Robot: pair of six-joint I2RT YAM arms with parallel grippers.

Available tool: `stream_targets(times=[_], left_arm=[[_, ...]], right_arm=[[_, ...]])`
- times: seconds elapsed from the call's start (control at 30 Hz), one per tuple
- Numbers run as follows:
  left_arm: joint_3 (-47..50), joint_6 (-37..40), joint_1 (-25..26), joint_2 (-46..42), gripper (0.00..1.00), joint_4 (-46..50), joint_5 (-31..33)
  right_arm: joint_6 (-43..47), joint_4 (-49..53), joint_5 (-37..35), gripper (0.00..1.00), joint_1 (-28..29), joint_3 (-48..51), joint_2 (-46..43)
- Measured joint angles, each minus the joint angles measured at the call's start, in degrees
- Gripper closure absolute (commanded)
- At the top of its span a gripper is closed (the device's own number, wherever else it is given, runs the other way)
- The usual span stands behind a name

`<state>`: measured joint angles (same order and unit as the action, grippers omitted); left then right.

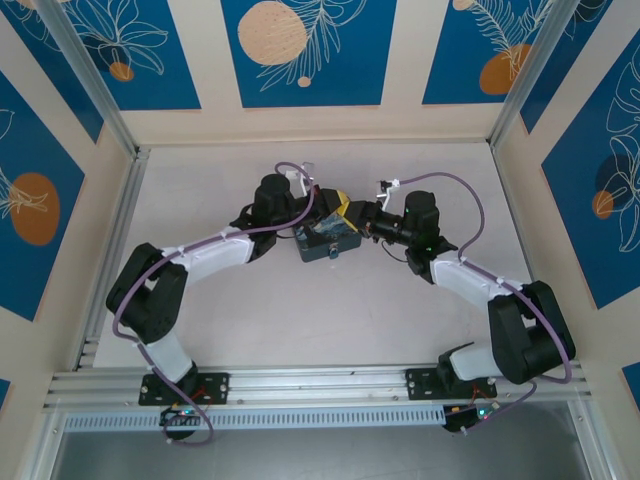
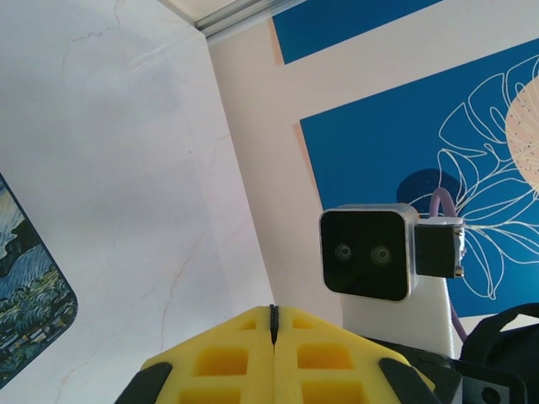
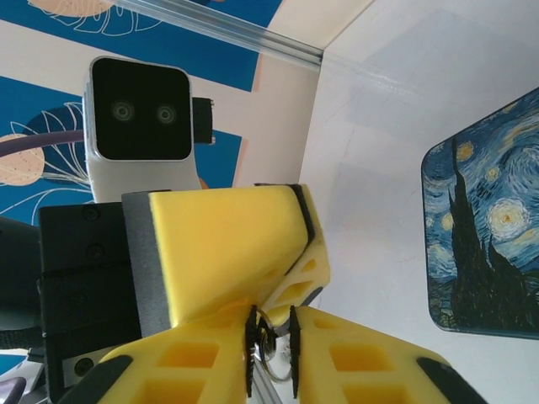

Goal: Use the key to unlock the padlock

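My two grippers meet tip to tip above the swirl-painted box (image 1: 328, 240). In the left wrist view my left gripper (image 2: 272, 316) is shut, its yellow fingers pressed together with nothing showing between them. The same left fingers (image 3: 227, 252) fill the middle of the right wrist view. Right below their tip, my right gripper (image 3: 269, 349) has its jaws closing on the key (image 3: 268, 343), of which I see a thin metal ring and a bit of grey metal between the pads. The key's blade is hidden. The padlock shows on the front of the box.
The box lies flat on the white table (image 1: 300, 320), its painted corner showing beside each gripper (image 2: 25, 278) (image 3: 488, 244). Each wrist camera faces the other (image 2: 366, 252) (image 3: 139, 109). Blue patterned walls (image 1: 300, 50) close in the back and sides.
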<state>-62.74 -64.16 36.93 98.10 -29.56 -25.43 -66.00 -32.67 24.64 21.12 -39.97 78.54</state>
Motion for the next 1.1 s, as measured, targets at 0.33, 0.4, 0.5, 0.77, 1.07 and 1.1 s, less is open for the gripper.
stream_targets(times=[0.33,0.4,0.5,0.77,1.07,1.1], left_arm=[[-0.5,-0.7,0.0,0.8,0.91,0.2,0.5],[-0.7,-1.1,0.0,0.9,0.65,0.5,0.9],[-0.7,-2.5,0.0,0.9,0.35,1.9,2.6],[3.9,-9.2,0.6,-2.6,0.16,4.3,10.1],[11.8,-20.8,1.7,-6.4,0.27,3.3,17.6],[12.2,-22.0,2.0,-6.4,0.31,3.0,18.2]], right_arm=[[-0.8,-0.5,0.0,1.00,-0.4,0.0,0.5],[-1.3,-0.8,0.0,1.00,-0.4,0.0,0.5],[-2.3,-1.4,-0.5,1.00,-0.2,0.1,0.5],[-7.1,-0.9,-10.8,1.00,1.4,7.0,-2.1],[-11.4,-0.3,-23.3,1.00,5.6,8.1,-5.3],[-11.6,-0.3,-24.2,1.00,6.0,8.1,-5.3]])
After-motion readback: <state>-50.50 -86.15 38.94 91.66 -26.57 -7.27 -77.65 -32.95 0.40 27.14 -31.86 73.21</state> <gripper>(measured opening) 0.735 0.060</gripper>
